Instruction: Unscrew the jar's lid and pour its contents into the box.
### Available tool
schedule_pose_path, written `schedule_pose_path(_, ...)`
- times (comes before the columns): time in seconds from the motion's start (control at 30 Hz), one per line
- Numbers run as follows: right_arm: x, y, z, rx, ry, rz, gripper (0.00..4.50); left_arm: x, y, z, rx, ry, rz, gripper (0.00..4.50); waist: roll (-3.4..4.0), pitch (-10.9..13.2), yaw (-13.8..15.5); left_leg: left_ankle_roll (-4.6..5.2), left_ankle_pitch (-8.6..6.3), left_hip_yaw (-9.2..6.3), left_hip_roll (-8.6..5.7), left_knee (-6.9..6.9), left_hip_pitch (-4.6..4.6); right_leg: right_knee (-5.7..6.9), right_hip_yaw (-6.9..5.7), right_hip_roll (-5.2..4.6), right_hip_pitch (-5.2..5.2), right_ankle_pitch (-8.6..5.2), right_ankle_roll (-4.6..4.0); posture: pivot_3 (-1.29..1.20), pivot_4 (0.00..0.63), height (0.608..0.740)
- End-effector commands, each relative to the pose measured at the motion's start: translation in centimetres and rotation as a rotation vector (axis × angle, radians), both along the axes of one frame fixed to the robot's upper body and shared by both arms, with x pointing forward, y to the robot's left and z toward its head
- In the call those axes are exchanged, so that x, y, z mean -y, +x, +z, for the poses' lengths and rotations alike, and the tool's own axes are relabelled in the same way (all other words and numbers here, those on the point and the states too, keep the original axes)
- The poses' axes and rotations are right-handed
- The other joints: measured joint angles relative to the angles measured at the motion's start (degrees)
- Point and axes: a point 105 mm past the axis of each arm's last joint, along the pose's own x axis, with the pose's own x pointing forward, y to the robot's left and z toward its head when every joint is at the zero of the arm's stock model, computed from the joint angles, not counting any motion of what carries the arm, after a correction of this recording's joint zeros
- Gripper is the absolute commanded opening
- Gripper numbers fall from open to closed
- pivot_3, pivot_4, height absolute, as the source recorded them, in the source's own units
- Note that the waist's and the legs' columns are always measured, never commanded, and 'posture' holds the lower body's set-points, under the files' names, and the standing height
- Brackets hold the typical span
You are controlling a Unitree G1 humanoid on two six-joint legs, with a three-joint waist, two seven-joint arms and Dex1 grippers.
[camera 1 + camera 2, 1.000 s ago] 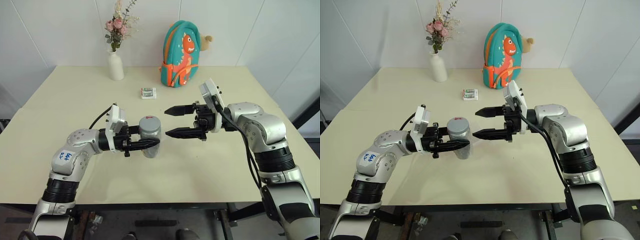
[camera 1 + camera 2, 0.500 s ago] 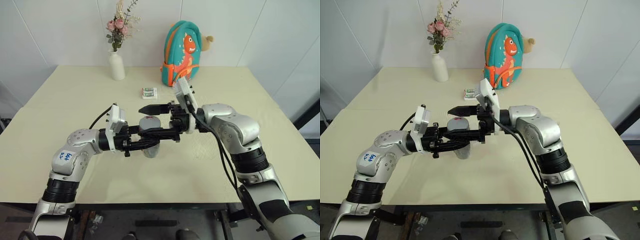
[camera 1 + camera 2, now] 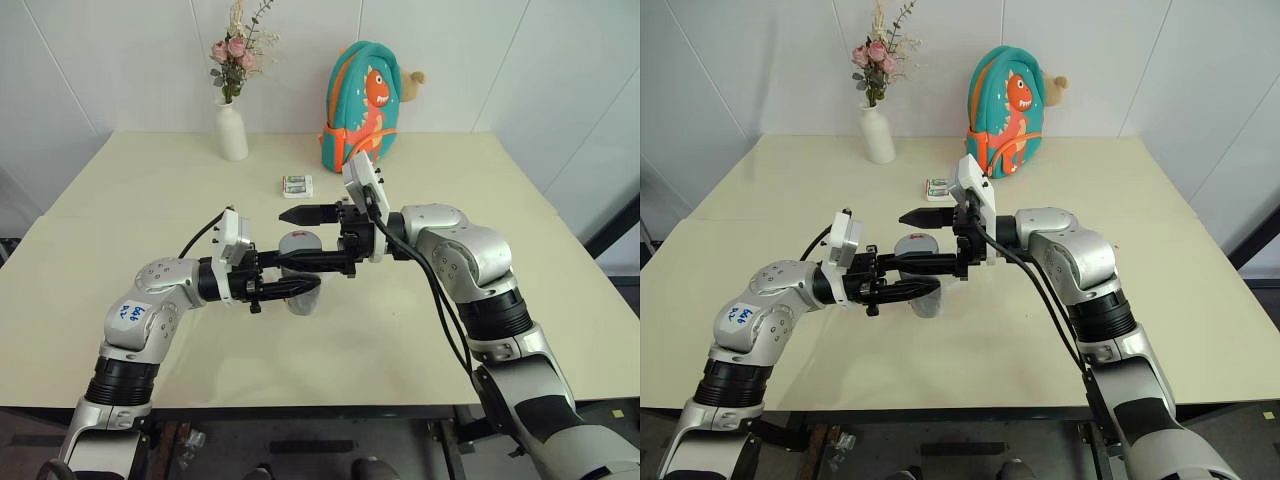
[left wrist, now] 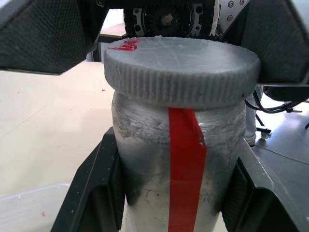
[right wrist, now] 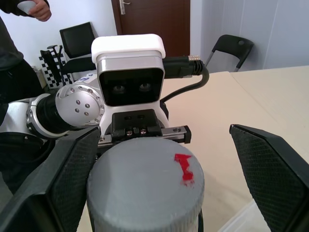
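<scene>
My left gripper [image 3: 306,284] is shut on the jar [image 4: 183,164], a silvery cylinder with a red stripe, and holds it upright above the table. The grey lid [image 3: 298,241] with a red mark sits screwed on top. My right gripper [image 3: 290,240] is open and points level at the lid, one finger [image 5: 63,183] on each side, with a gap to the lid [image 5: 145,179] on one side only. The contents are hidden inside the jar. A corner of the clear box [image 4: 29,208] shows on the table below the jar.
At the back of the cream table [image 3: 150,190] stand a white flower vase [image 3: 232,130] and a teal dinosaur backpack [image 3: 365,105]. A small white-and-green packet [image 3: 297,185] lies just behind the grippers. A person [image 5: 19,29] and chairs show beyond the table.
My right gripper has moved left, from beside the jar to straddling its lid, still open. The left gripper and the jar have stayed in place.
</scene>
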Motion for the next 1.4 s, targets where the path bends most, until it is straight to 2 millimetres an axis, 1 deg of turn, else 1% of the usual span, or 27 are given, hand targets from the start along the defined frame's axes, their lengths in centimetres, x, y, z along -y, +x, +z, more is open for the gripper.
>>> schedule_pose_path(0.03, 1.3, 0.6, 1.0, 0.050, 0.011, -0.043, 4.49, 0.2, -0.5, 1.2, 0.060, -0.013, -0.024, 2.03, 0.00, 0.00, -0.04, 0.00, 0.00, 0.00, 0.00, 0.00, 0.00, 0.00, 0.00, 0.00, 0.00, 0.00, 0.00, 0.00, 0.150, 0.740)
schedule_pose_path(0.17, 2.9, 1.0, 1.1, 0.053, -0.001, -0.062, 4.49, 0.2, -0.5, 1.2, 0.061, -0.014, -0.024, 2.03, 0.00, 0.00, -0.06, 0.00, 0.00, 0.00, 0.00, -0.01, 0.00, 0.00, 0.00, 0.00, 0.00, 0.00, 0.00, 0.00, 0.150, 0.740)
schedule_pose_path(0.3, 3.5, 1.0, 1.1, 0.050, -0.007, -0.059, 4.49, 0.2, -0.5, 1.2, 0.061, -0.014, -0.023, 2.03, 0.00, 0.00, -0.11, 0.00, 0.00, 0.00, 0.00, -0.01, 0.00, 0.00, 0.00, 0.00, 0.00, 0.00, 0.00, 0.00, 0.150, 0.740)
schedule_pose_path(0.43, 3.9, 0.3, 1.3, 0.038, -0.007, -0.013, 4.49, 0.2, -0.5, 1.2, 0.062, -0.015, -0.023, 2.03, 0.00, 0.00, 0.00, 0.00, 0.00, 0.00, 0.00, 0.01, 0.00, 0.00, 0.00, 0.00, 0.00, 0.00, 0.00, 0.00, 0.150, 0.740)
schedule_pose_path(0.7, 3.4, -1.4, 1.1, 0.008, -0.010, 0.102, 4.49, 0.0, -0.6, 1.2, 0.061, -0.010, -0.025, 2.03, 0.00, 0.00, -0.05, 0.00, 0.00, 0.00, 0.00, 0.00, 0.00, -0.01, 0.00, 0.00, 0.00, 0.00, 0.00, 0.00, 0.150, 0.740)
schedule_pose_path(0.87, 3.1, -1.4, 1.1, -0.007, -0.007, 0.108, 4.49, 0.0, -0.7, 1.2, 0.062, -0.009, -0.024, 2.03, 0.00, 0.00, -0.07, 0.00, 0.00, 0.00, 0.00, 0.02, 0.00, 0.01, 0.00, 0.00, 0.00, 0.00, 0.00, 0.00, 0.150, 0.740)
schedule_pose_path(1.13, 1.5, -1.4, 0.9, -0.016, -0.015, 0.122, 4.49, 0.2, -0.7, 1.3, 0.064, -0.014, -0.025, 2.03, 0.00, 0.00, -0.06, 0.00, 0.00, 0.00, 0.00, 0.02, 0.00, 0.01, 0.00, 0.00, 0.00, 0.00, 0.00, 0.00, 0.150, 0.740)
schedule_pose_path(1.3, 1.2, -1.6, 1.0, -0.017, -0.014, 0.133, 4.49, 0.2, -0.7, 1.3, 0.065, -0.015, -0.022, 2.03, 0.00, 0.00, -0.03, 0.00, 0.00, 0.00, 0.00, 0.02, 0.00, 0.01, 0.00, 0.00, 0.00, 0.00, 0.00, 0.00, 0.150, 0.740)
schedule_pose_path(1.37, 1.1, -1.6, 1.0, -0.017, -0.013, 0.133, 4.11, 0.2, -0.6, 1.3, 0.066, -0.015, -0.021, 2.03, 0.00, 0.00, -0.04, 0.00, 0.00, 0.00, 0.00, 0.02, 0.00, 0.01, 0.00, 0.00, 0.00, 0.00, 0.00, 0.00, 0.150, 0.740)
schedule_pose_path(1.4, 1.0, -1.6, 1.0, -0.015, -0.012, 0.135, 3.84, 0.2, -0.7, 1.3, 0.066, -0.015, -0.021, 2.03, 0.00, 0.00, -0.04, 0.00, 0.00, 0.00, 0.00, 0.02, 0.00, 0.01, 0.00, 0.00, 0.00, 0.00, 0.00, 0.00, 0.150, 0.740)
